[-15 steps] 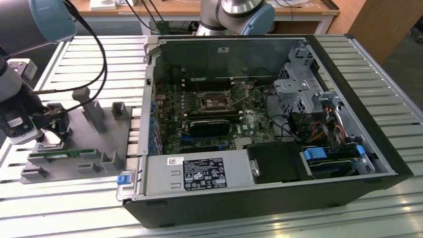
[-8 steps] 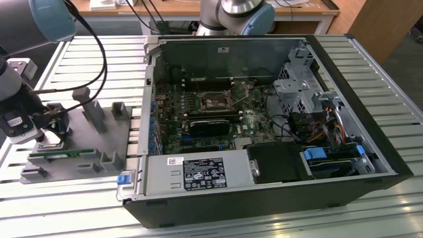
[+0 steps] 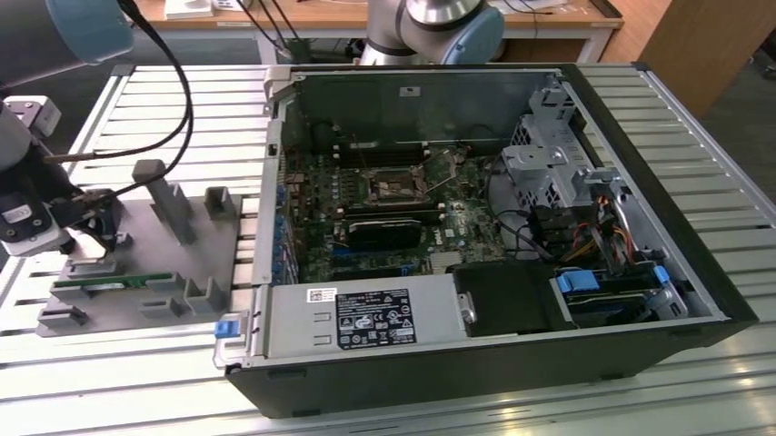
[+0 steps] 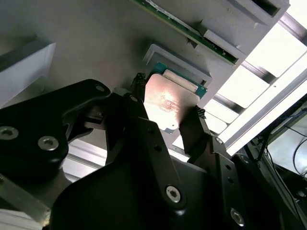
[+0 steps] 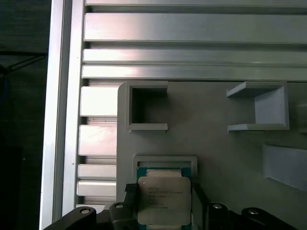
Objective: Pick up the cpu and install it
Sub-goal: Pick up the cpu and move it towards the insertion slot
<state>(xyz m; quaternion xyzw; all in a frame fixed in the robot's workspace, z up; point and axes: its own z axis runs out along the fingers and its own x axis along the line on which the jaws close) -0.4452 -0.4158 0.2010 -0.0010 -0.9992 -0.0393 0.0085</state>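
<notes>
The cpu (image 5: 164, 200), a flat square chip with a shiny silver-grey top, lies between my two black fingertips just over its green-edged pocket (image 5: 164, 163) on the grey fixture plate (image 3: 164, 259). In the second wrist view the cpu (image 4: 165, 103) glints between one finger (image 4: 139, 84) and the other finger (image 4: 197, 117), both pressed against its sides. My gripper (image 4: 168, 99) is shut on the chip. In the exterior view my gripper (image 3: 94, 238) hangs low over the plate's near-left part, at that view's left. The open motherboard socket (image 3: 394, 189) sits inside the computer case (image 3: 679, 300).
A long green memory stick (image 3: 115, 282) lies in a slot on the fixture plate beside the cpu pocket, also seen as the memory stick (image 4: 187, 28). Grey upright holders (image 3: 170, 204) stand on the plate. A black ribbed block (image 3: 385, 232) and cables sit in the case on the slatted metal table (image 3: 679, 400).
</notes>
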